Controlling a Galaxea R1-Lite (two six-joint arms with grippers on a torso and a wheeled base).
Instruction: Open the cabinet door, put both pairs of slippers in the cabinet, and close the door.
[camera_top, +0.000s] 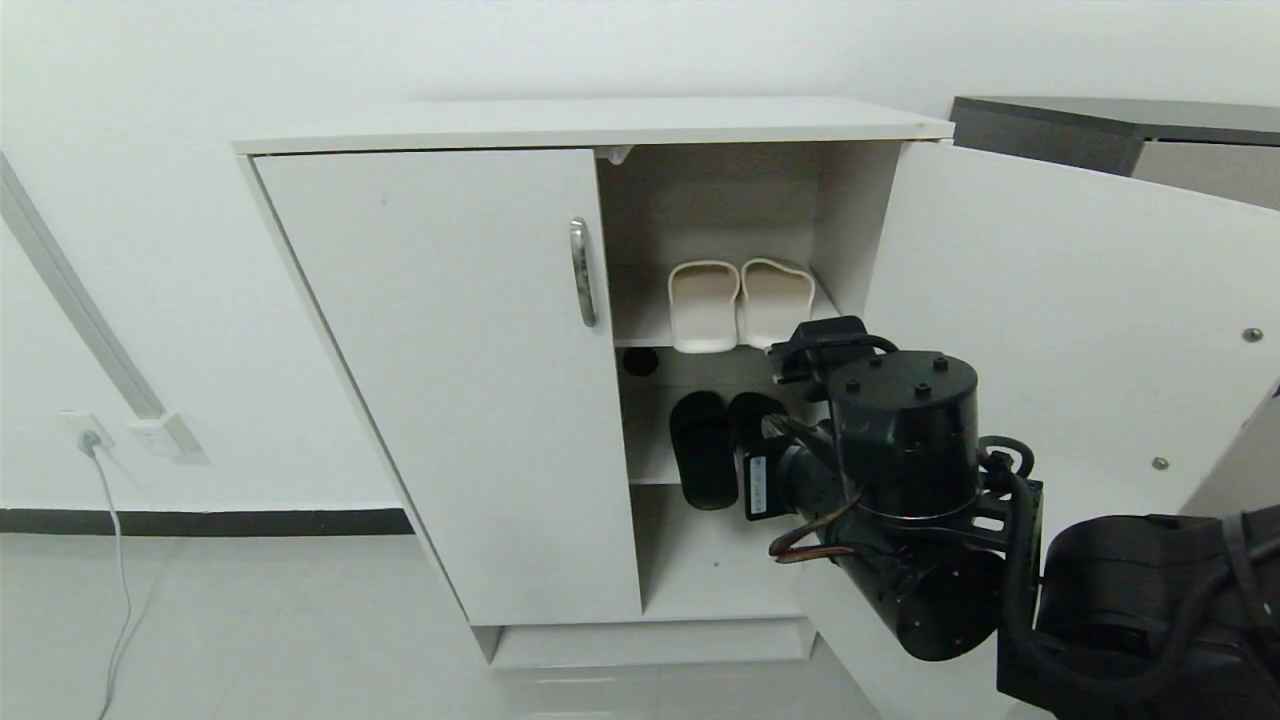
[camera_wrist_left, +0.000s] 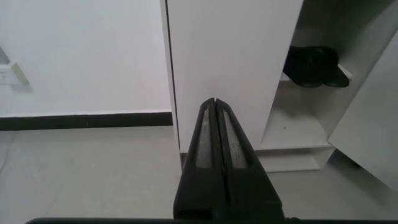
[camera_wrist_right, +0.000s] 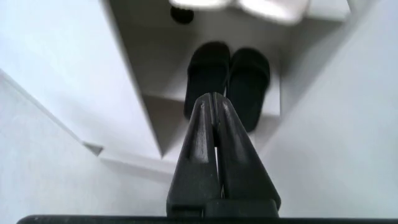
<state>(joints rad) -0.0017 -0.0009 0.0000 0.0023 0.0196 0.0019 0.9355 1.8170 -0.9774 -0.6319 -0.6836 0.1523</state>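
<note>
The white cabinet (camera_top: 590, 125) has its left door (camera_top: 450, 380) closed and its right door (camera_top: 1050, 330) swung wide open. A white pair of slippers (camera_top: 738, 300) rests on the upper shelf. A black pair of slippers (camera_top: 705, 450) rests on the middle shelf, toes hanging over its edge. My right arm (camera_top: 905, 440) hangs in front of the open side, just right of the black pair. My right gripper (camera_wrist_right: 214, 99) is shut and empty, a short way out from the black slippers (camera_wrist_right: 227, 78). My left gripper (camera_wrist_left: 214, 102) is shut and empty, low before the closed door (camera_wrist_left: 230, 56).
The closed door carries a metal handle (camera_top: 583, 272) at its inner edge. A wall socket with a white cable (camera_top: 90, 435) sits low on the left wall. Dark grey furniture (camera_top: 1100, 130) stands behind the open door. Bare tiled floor (camera_top: 250, 640) lies in front.
</note>
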